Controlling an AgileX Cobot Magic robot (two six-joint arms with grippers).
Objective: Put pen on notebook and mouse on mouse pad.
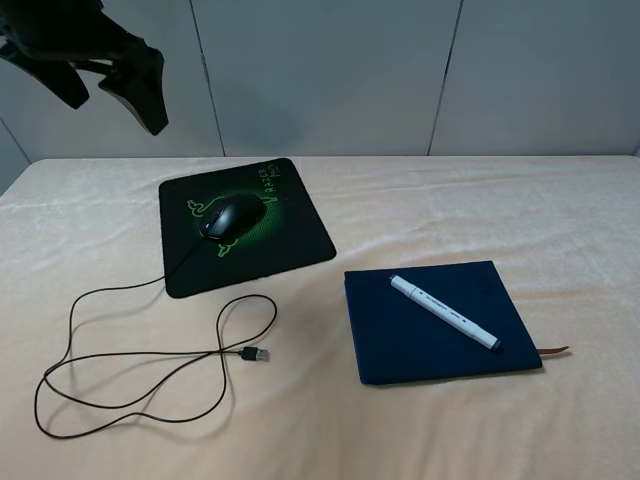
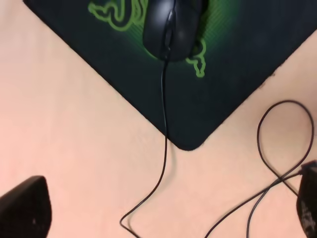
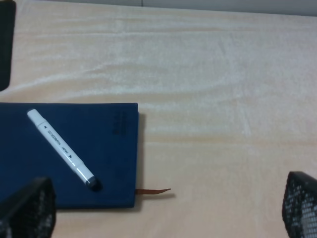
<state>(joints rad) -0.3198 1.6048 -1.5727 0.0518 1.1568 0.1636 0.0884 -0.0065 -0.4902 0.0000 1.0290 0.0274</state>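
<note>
From the high camera, the small black oval wired mouse (image 1: 232,216) is seen on the black square mouse pad with green emblem (image 1: 290,238); the thick white pen (image 1: 444,312) lies on the dark navy notebook (image 1: 400,340).

In the left wrist view, the left gripper (image 2: 163,210) is spread wide above the beige cloth-covered table (image 2: 64,129), holding nothing.

In the right wrist view, the right gripper (image 3: 166,210) is also wide and empty.

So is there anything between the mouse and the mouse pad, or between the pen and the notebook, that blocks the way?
Nothing visible does. The mouse already sits on the mouse pad, over the green emblem, with its cable trailing off onto the cloth. The pen already lies diagonally on the notebook. Both hands are open and away from them.
</note>
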